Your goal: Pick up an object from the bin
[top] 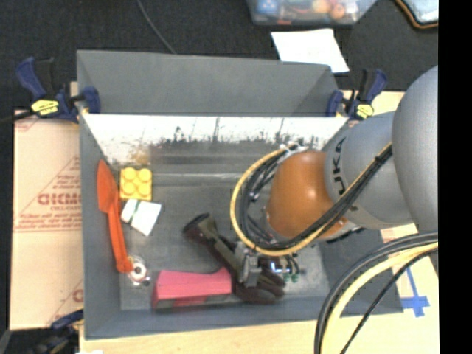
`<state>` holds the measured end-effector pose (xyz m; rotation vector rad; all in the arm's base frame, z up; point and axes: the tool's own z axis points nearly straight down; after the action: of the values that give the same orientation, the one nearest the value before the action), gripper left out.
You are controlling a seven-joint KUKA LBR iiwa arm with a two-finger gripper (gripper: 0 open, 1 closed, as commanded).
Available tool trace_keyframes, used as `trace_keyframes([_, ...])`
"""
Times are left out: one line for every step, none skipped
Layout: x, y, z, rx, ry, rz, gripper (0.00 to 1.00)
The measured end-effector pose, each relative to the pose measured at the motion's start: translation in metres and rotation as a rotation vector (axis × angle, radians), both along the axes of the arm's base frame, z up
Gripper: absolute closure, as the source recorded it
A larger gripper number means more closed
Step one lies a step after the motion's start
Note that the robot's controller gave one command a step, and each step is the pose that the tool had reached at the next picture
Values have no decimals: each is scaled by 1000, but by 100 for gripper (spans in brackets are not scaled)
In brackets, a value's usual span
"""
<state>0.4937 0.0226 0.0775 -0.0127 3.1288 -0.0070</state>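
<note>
The gripper (249,265) hangs over a dark brown tool (200,231) lying slantwise, far-left to near-right, in the bin (206,186) beside a pink block (192,286), with an orange scoop (114,227) left; its grip I can't tell

We counted six loose things in the bin (206,87): one orange spatula (112,220), one yellow studded brick (136,183), one white block (141,217), one pink block (193,286), one dark brown tool (210,238), one small silvery piece (139,273) at lower left.
</note>
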Motion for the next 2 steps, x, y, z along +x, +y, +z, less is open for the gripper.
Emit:
trace_keyframes([16,-3,-2,2,2,-7,100])
trace_keyframes([13,2,-4,-3,-5,-23,100])
